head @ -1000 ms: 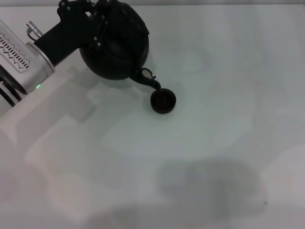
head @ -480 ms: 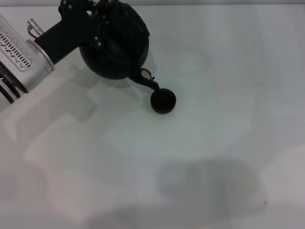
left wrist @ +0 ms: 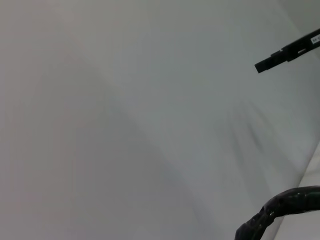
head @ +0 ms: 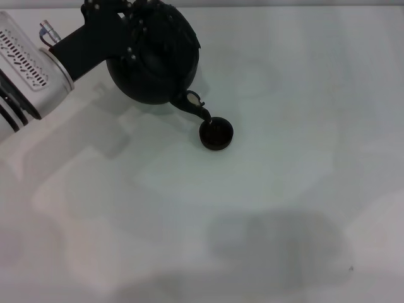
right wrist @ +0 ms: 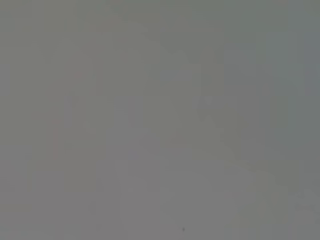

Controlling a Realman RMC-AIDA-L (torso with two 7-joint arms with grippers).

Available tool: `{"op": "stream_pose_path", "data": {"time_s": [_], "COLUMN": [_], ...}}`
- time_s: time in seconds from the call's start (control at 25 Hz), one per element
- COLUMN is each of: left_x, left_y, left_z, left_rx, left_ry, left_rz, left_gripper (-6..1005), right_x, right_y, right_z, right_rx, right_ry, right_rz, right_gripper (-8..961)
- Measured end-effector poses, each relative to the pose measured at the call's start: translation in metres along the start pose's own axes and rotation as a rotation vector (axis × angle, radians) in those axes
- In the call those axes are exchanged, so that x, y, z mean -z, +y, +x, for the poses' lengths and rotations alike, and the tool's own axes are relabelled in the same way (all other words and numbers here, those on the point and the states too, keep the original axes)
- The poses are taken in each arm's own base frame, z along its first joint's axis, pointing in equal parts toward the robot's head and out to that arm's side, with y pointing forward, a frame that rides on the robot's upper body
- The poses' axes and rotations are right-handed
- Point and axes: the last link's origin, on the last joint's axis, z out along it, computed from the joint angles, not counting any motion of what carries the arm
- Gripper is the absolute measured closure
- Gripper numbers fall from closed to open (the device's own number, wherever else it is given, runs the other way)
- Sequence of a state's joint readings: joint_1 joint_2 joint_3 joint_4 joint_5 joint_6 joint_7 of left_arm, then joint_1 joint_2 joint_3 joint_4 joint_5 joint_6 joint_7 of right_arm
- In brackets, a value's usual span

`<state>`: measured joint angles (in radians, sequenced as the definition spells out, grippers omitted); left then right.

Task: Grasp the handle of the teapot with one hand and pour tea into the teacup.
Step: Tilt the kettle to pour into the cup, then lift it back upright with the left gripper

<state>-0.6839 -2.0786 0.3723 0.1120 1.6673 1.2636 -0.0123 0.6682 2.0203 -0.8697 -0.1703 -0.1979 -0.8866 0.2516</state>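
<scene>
The large round black teapot (head: 159,60) hangs tilted above the table at the back left of the head view. Its short spout (head: 196,107) points down at the rim of the small black teacup (head: 216,134), which stands on the white table. My left gripper (head: 134,20) is shut on the handle at the top of the pot, and its black body covers most of the handle there. In the left wrist view a rough dark arc of the handle (left wrist: 280,207) shows, with a thin black bar (left wrist: 290,51) farther off. My right gripper is out of view.
The white table (head: 284,189) stretches open to the right of and in front of the cup. My left arm's silver forearm (head: 28,63) reaches in from the left edge. The right wrist view holds only plain grey surface (right wrist: 160,120).
The left forearm has shifted slightly sideways, and the teapot's tilt looks unchanged. The spout stays over the cup, which has not moved.
</scene>
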Motion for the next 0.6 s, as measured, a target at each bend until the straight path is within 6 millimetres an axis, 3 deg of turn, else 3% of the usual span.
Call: {"op": "stream_pose_path", "data": {"time_s": [0.6], "left_x": [-0.0047], "left_y": [-0.0002], "left_z": [-0.0004], "left_rx": [-0.014], "left_ry": [-0.012], "left_rz": [-0.020], "left_gripper": [897], "right_x": [-0.0021], "right_y": [0.0025], "right_z": [-0.0017], "right_rx": [-0.001], "right_ry": [-0.004], "right_rz": [-0.005], "right_gripper": [128]}}
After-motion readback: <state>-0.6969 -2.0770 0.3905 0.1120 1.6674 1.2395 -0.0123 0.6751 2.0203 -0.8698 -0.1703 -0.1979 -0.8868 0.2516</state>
